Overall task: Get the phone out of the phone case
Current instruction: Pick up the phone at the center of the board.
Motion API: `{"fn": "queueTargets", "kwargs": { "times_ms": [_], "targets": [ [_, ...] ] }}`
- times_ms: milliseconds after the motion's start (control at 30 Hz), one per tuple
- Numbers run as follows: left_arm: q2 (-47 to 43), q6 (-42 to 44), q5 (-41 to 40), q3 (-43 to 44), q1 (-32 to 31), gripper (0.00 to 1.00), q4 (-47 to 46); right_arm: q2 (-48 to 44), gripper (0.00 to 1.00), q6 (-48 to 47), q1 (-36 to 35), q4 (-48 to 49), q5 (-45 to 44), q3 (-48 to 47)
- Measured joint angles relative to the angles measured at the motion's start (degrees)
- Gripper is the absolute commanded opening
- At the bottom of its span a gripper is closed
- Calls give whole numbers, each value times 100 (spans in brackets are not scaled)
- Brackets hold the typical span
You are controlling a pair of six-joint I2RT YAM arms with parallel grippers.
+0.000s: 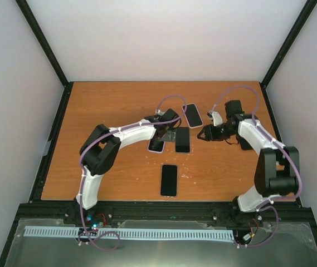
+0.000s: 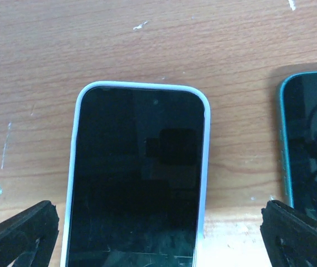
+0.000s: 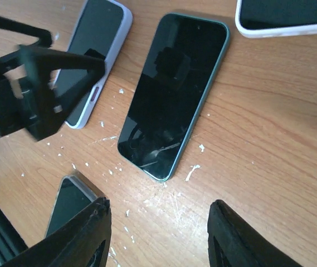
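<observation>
A phone in a pale lavender case (image 2: 139,178) lies screen up on the wooden table; it also shows in the top view (image 1: 156,145) and the right wrist view (image 3: 91,61). My left gripper (image 2: 158,239) is open and sits over this phone's middle, one finger on each side, and I cannot tell whether it touches. It shows in the top view too (image 1: 166,133). My right gripper (image 3: 158,239) is open and empty, above bare table just right of a dark teal phone (image 3: 172,94); in the top view it is at the right (image 1: 205,133).
The teal phone (image 1: 183,139) lies right beside the lavender one. A phone in a white case (image 1: 192,115) lies behind them. A phone in a clear grey case (image 1: 169,179) lies nearer the front edge. White flecks dot the table (image 3: 194,169).
</observation>
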State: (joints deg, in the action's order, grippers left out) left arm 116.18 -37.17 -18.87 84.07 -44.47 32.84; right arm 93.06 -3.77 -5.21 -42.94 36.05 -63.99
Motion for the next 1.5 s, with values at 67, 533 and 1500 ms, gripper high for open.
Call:
{"fn": "queueTargets", "kwargs": {
  "times_ms": [67,533,1500],
  "targets": [
    [304,90,-24,385,15,99,334,-413,50,-76,35,190,-4,313],
    [1189,828,549,1519,634,99,1279,-1025,55,-756,494,376,743,645],
    [-24,1093,1869,636,745,52,796,-1025,52,-1001,697,339,1123,645]
  ]
}}
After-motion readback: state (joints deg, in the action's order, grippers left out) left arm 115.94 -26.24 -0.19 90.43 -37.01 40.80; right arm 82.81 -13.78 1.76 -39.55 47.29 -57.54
